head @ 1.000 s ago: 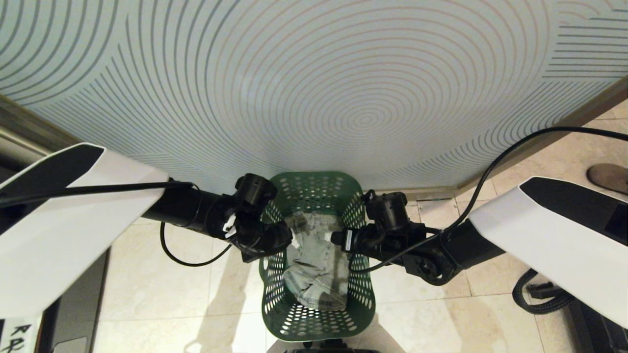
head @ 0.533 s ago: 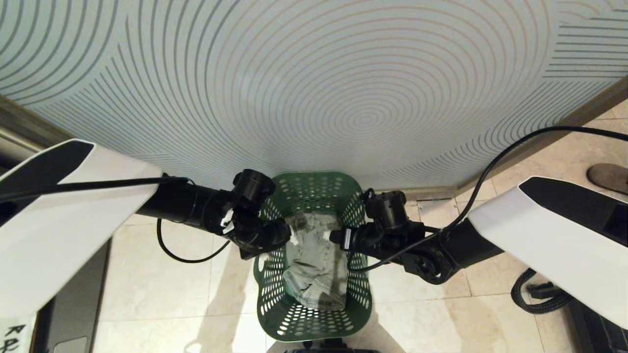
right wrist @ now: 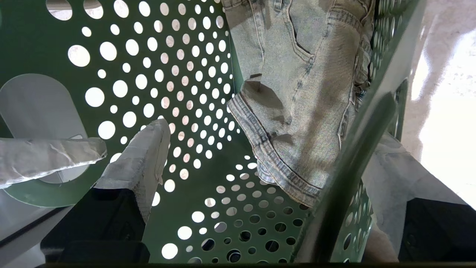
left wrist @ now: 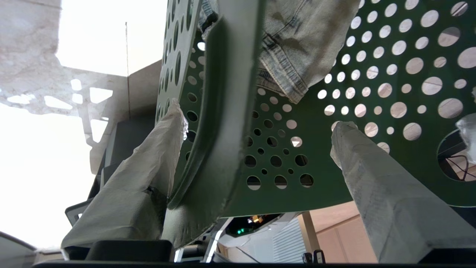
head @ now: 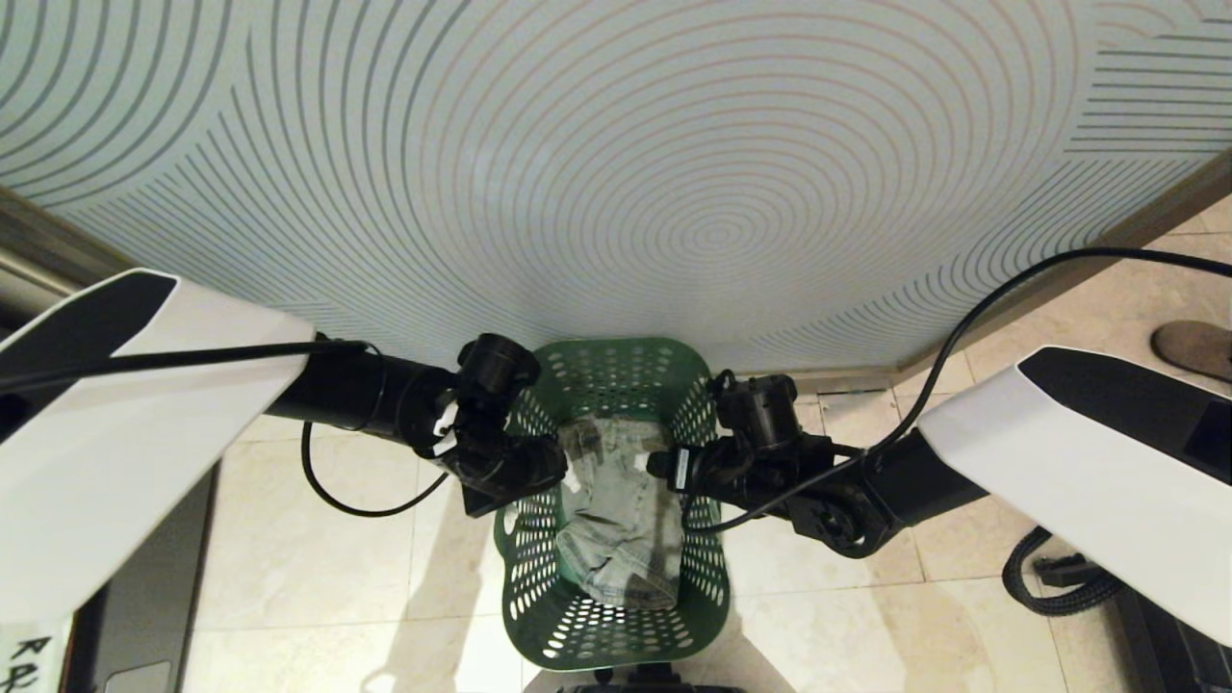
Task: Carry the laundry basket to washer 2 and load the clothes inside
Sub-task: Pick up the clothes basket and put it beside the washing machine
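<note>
Laundry basket (head: 616, 539) sits on the tiled floor (head: 318, 568) with the denim clothes (head: 616, 529) inside, and you have the left gripper (head: 553, 462) and right gripper (head: 664, 467) spread, each straddling one side wall, seemingly ready to clamp and lift evenly.

Only cut-off black marks on a white sheet (head: 27, 659) show, none readable

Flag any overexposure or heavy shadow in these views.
Left wrist view: floor beyond the laundry basket blows out to white. Right wrist view: the floor strip past the basket rim glares; shadows fall across the clothes. Head view: evenly lit, soft shadows on the floor tiles.
</note>
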You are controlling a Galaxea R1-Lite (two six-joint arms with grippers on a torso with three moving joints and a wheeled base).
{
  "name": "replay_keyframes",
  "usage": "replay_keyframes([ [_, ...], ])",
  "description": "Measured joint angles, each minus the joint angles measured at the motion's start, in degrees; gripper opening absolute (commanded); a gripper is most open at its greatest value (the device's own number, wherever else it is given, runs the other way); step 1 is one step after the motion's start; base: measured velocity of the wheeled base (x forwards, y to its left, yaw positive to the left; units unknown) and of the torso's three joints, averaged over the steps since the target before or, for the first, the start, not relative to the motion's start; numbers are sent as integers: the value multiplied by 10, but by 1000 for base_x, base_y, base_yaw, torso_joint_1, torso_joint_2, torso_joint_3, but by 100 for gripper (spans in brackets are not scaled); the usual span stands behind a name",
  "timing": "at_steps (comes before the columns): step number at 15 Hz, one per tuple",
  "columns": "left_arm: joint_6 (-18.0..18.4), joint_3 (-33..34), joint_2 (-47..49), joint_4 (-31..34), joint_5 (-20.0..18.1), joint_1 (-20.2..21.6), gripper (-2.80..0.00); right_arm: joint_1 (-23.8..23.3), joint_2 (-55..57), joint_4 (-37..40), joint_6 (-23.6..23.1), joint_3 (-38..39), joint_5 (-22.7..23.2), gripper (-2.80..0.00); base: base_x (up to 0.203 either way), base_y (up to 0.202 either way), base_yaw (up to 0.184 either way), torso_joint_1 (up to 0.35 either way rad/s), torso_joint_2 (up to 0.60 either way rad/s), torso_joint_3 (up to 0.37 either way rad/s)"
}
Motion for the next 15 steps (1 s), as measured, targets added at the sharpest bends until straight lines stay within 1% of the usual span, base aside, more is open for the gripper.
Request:
replay_keyframes([
  [7, -5, 0, 11, 0, -4, -1, 0, 0, 2, -1, 0, 2, -1, 0, 0, 0, 0, 0, 0, 0],
  [10, -15, -1, 14, -2, -4, -3, 0, 0, 3, -1, 0, 2, -1, 0, 0, 0, 0, 0, 0, 0],
  [15, -17, -9, 22, -4, -4, -4, 0, 0, 3, -1, 0, 3, -1, 0, 0, 0, 0, 0, 0, 0],
])
